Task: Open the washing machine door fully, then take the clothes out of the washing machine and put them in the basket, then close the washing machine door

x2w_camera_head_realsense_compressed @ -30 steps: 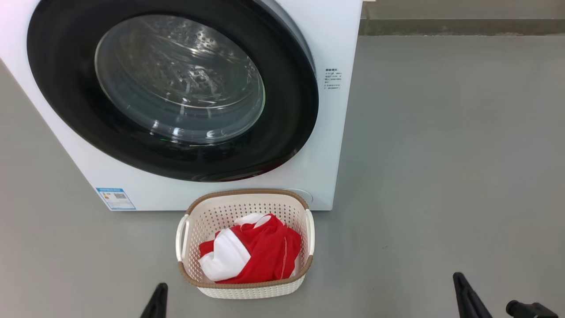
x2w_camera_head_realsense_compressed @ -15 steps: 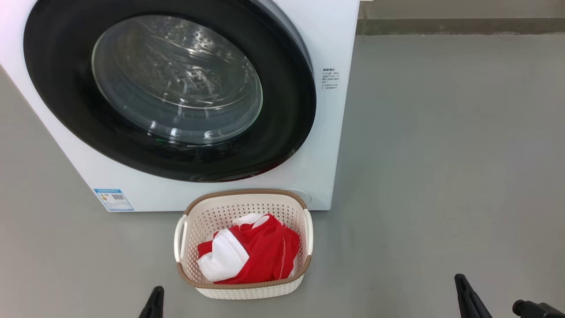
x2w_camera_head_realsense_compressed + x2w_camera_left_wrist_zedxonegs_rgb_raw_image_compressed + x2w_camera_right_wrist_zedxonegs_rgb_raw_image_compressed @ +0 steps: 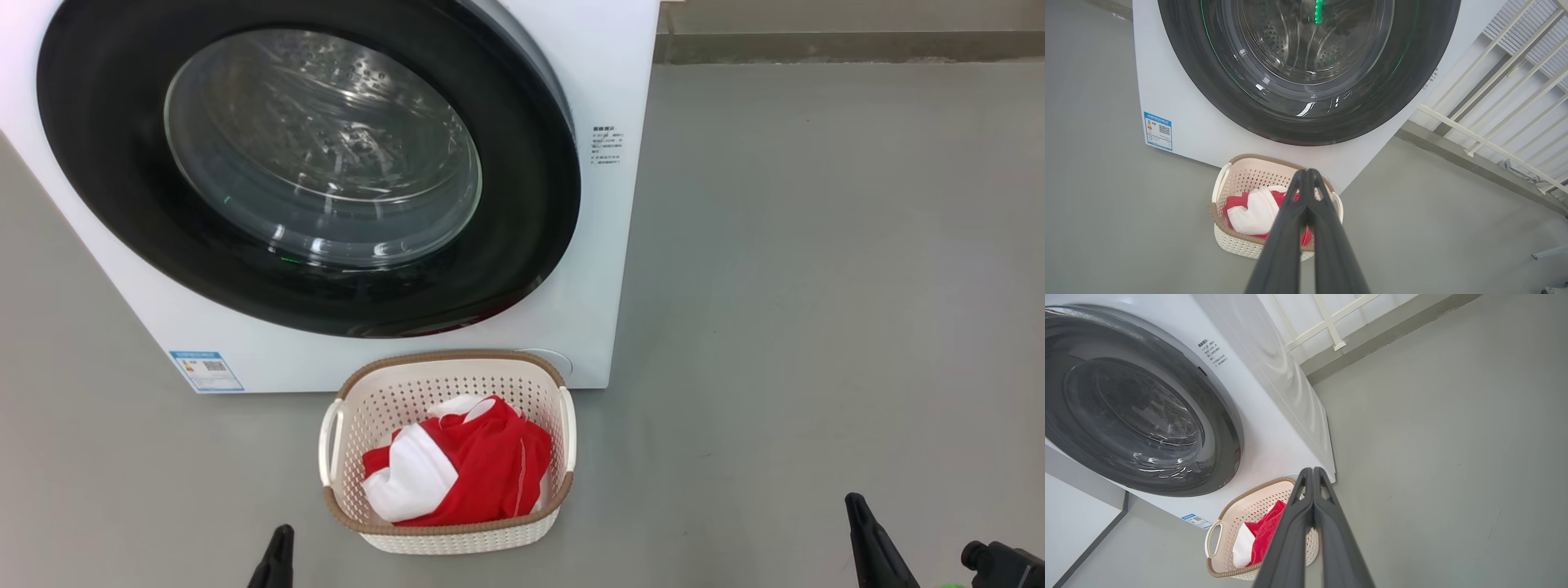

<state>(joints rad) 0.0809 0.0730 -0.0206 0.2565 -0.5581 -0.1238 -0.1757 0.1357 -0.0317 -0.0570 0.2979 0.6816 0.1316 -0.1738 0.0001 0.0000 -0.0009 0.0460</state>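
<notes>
Left gripper (image 3: 1306,173) and right gripper (image 3: 1312,470) are both pinched together, empty, low on either side of the basket (image 3: 447,358). Clothes (image 3: 482,469) heaped inside it. Beyond, the door (image 3: 98,163) sits flush against the washing machine (image 3: 604,65). If it isn't latched, it could swing out.

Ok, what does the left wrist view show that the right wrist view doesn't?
Left wrist view, not the right: the left gripper, fingers shut, and a green glow on the door glass.
Right wrist view, not the left: the right gripper, shut too, and the white side panel of the washing machine.
Both: the washing machine door closed, the red-and-white clothes in the basket on the grey floor, and the blue label.
</notes>
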